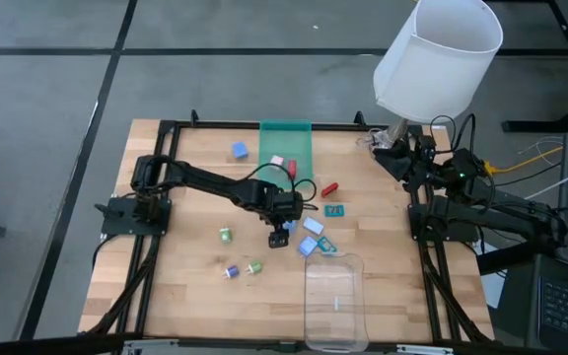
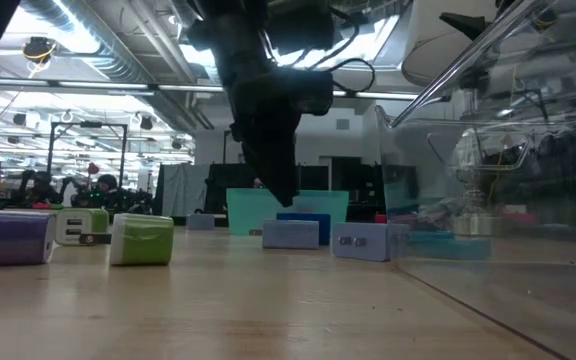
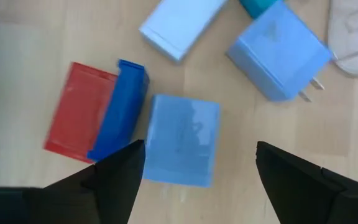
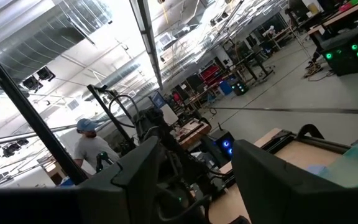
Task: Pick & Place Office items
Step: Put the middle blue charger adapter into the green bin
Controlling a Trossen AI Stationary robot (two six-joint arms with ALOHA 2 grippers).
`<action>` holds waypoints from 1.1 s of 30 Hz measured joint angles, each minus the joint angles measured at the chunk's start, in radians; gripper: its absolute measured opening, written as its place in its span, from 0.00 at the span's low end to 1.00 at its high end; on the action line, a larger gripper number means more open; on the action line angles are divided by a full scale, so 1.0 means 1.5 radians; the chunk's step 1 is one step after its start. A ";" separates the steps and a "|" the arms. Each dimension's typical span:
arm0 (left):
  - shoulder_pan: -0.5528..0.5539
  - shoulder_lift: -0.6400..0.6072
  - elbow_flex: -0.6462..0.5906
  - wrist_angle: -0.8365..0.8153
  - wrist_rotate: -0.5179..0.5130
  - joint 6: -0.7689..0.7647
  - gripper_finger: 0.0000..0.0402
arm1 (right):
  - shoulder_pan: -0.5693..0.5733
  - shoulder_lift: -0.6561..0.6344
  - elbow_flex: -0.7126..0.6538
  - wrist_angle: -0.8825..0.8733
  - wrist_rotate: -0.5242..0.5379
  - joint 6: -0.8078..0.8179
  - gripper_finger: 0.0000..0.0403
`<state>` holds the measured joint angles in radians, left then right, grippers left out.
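On the left half of the desk [image 1: 180,286], three small office items lie apart from each other: a green-and-white plug adapter, a purple-and-white plug adapter and another green-and-white plug adapter. Farther back, a blue cube [image 1: 240,150] sits alone just left of the green tray [image 1: 286,143], which holds a pink piece [image 1: 277,161] and a red piece [image 1: 291,168].

At desk centre, the left arm reaches in from the left edge; the left pincer [image 1: 280,237] points down, fingers spread, nothing between them. Left wrist view: a light blue block [image 3: 182,140] lies on the wood ahead of the spread fingers [image 3: 114,180], touching a dark blue flat piece [image 3: 122,109] that leans on a red flat piece [image 3: 79,112]. A pale blue flat piece [image 3: 179,25] and a blue plug adapter [image 3: 278,50] lie near, apart.

Right of the pincer: a red piece [image 1: 329,187], a teal rectangle [image 1: 335,210], then the clear plastic tray [image 1: 335,301] at the front edge.

At the right edge, the right arm is folded back; right pincer [image 4: 194,186] spread, raised, aimed into the room, where a person [image 4: 92,149] stands.
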<state>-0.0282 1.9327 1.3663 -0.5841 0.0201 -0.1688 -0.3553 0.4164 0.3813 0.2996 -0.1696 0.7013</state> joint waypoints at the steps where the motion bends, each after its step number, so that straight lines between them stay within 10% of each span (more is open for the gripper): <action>1: 0.003 0.000 0.000 0.000 0.000 0.000 0.76 | 0.000 0.000 0.000 0.000 0.000 -0.001 0.50; 26: 0.001 0.052 -0.001 0.019 -0.004 -0.003 0.77 | 0.000 0.000 0.000 -0.017 -0.003 -0.005 0.50; 33: 0.013 0.057 0.000 0.027 -0.002 -0.089 0.62 | 0.000 0.000 0.000 -0.021 -0.003 -0.006 0.50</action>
<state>-0.0090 2.0179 1.3659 -0.5444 0.0178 -0.3024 -0.3553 0.4168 0.3814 0.2684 -0.1734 0.6918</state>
